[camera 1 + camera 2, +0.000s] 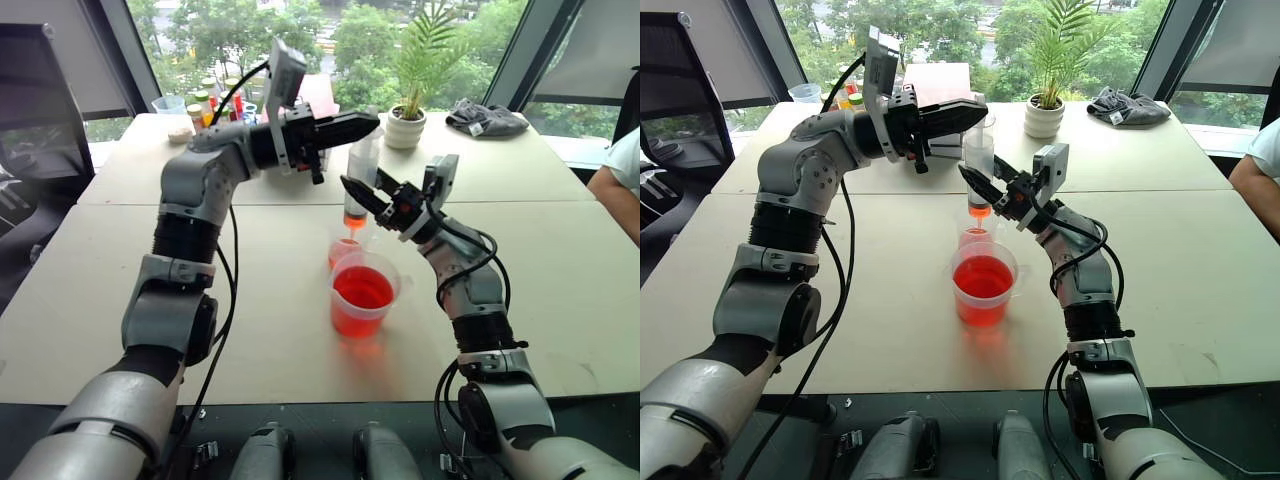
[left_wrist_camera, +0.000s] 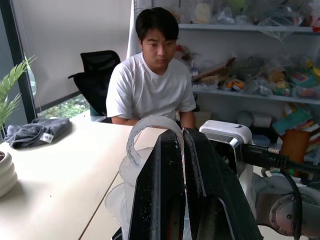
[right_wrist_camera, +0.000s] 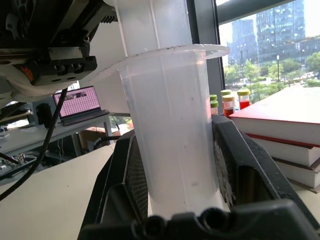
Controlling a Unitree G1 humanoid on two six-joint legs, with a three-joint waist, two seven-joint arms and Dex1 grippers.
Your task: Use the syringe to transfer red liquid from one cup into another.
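Two clear plastic cups sit mid-table between my arms: the larger, wider cup with a rim lip holds bright red-orange watery liquid well up its wall, and the smaller, narrower cup stands touching it on the far side, with a little red showing inside, though how much I cannot make out. My left gripper reaches in from the left, its two black fingers pressed shut on the white plunger top of the large clear plastic syringe. That syringe hangs upright, its orange-red tip just above the smaller cup. My right gripper comes from the right with its fingers clamped on the thick barrel, which its wrist view shows wedged between the pads. Bare pale tabletop lies open left and right of the cups and toward the near edge. At the far edge stand small jars, a stack of books, a white potted plant and a grey cloth. A seated person's arm is cut off at the right
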